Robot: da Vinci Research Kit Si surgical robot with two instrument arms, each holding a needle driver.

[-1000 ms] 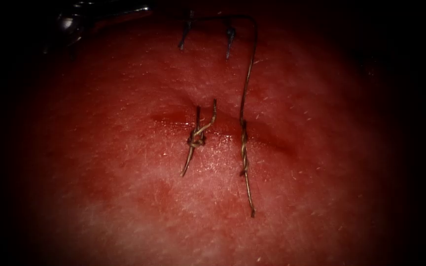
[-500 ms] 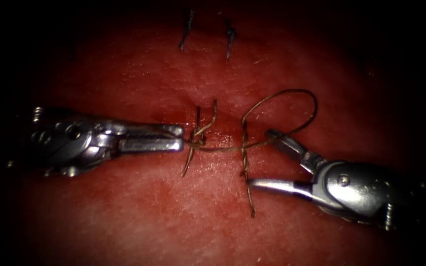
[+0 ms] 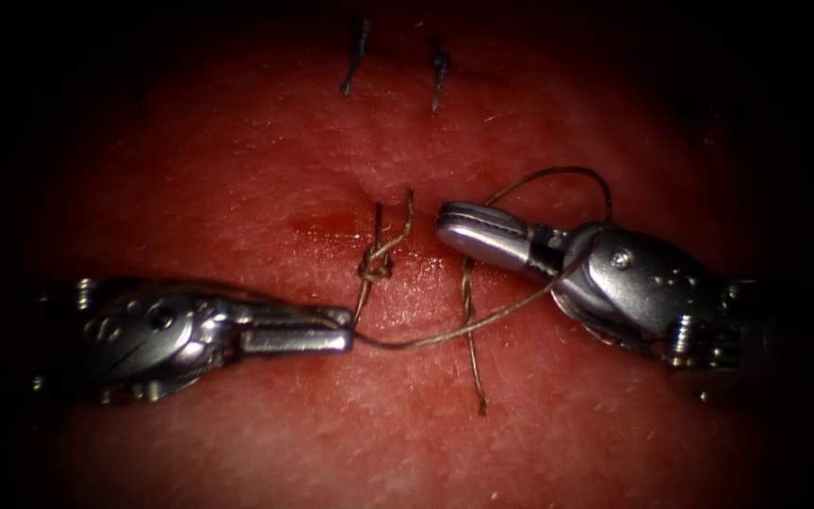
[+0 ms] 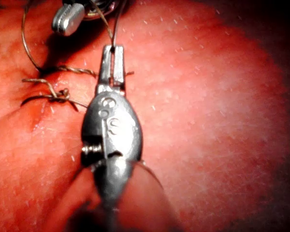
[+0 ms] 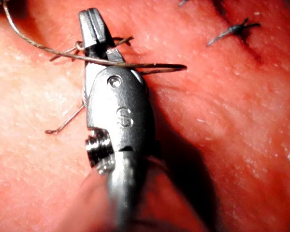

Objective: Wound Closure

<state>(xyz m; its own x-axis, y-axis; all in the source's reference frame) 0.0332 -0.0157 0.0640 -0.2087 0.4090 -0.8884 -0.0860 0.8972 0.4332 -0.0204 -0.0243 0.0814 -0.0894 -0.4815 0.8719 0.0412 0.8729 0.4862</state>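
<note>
My left tool lies left of the cut, its jaws shut on the thread. From there the thread runs right, crosses the right tool's wrist, arcs in a loop and drops to the twisted stitch. My right tool lies over the cut's right part, jaws shut with nothing between them. In the left wrist view the left tool grips the thread. The right wrist view has the thread lying across the right tool behind its jaws.
A tied knot with short tails sits over the cut's middle. The twisted stitch's loose tail points toward the front. Two dark older stitches lie at the back. Red fluid wets the cut's left end.
The right tool came in from out of view. In the last half second the right tool shut its jaws and moved up and left under the thread loop; the left tool dropped lower, still holding thread.
</note>
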